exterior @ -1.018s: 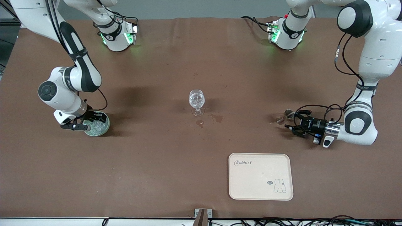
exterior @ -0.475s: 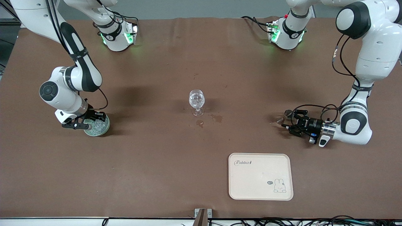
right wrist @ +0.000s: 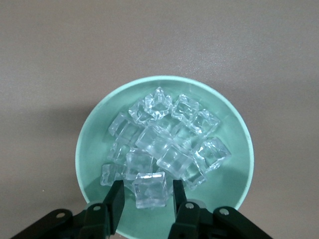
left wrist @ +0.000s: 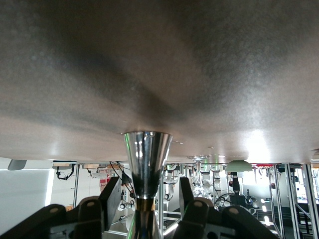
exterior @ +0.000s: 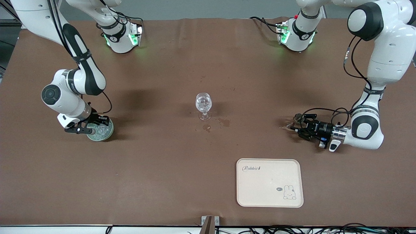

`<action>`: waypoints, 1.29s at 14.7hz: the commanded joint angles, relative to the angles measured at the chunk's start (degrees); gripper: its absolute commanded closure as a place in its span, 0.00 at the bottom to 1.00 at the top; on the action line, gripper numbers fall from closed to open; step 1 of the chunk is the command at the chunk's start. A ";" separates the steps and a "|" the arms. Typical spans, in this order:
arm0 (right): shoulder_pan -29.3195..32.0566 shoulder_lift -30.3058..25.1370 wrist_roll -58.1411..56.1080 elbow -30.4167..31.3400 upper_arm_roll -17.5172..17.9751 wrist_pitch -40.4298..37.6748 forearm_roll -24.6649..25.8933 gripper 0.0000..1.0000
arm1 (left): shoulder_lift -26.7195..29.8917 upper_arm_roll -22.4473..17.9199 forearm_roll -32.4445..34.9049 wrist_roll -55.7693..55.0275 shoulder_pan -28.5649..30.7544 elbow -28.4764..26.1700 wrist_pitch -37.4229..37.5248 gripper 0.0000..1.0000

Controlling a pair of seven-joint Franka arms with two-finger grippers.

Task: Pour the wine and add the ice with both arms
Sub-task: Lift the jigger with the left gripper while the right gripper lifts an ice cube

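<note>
Clear ice [right wrist: 149, 189] cube between right gripper [right wrist: 146, 198] jaws, over green bowl [right wrist: 234, 174].

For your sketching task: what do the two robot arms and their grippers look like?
Both arms are glossy white jointed tubes with black joint caps and looping black cables. The bases are out of view. The left gripper and the right gripper are small, black and two-fingered.

Shiny metal cup [left wrist: 147, 159] (hourglass-shaped) between hand's fingers [left wrist: 110, 196].

Glassy clear ice [right wrist: 164, 144], matt green bowl [right wrist: 234, 184], polished metal jigger [left wrist: 147, 159].
</note>
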State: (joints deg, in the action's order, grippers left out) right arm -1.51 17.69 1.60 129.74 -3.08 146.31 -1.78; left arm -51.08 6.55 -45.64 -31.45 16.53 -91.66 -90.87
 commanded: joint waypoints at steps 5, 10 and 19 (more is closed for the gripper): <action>0.19 -0.11 -0.72 0.78 0.00 1.52 -0.06 0.61 | 0.80 0.05 -1.12 0.69 -0.01 -0.71 0.17 0.57; 0.28 -0.11 -0.11 -0.01 0.00 0.65 -0.06 0.87 | 0.89 0.05 -1.03 1.47 0.08 -0.71 0.34 0.66; 0.37 -2.47 1.73 -5.09 -0.09 -11.08 -0.15 1.00 | 1.42 2.85 -0.94 1.83 0.69 -0.36 1.49 0.99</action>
State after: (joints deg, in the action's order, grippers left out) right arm -1.50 17.77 1.97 127.52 -3.16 142.60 -1.79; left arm -50.98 8.26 -45.67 -30.30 16.63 -91.42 -90.04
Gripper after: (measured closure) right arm 0.722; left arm 0.789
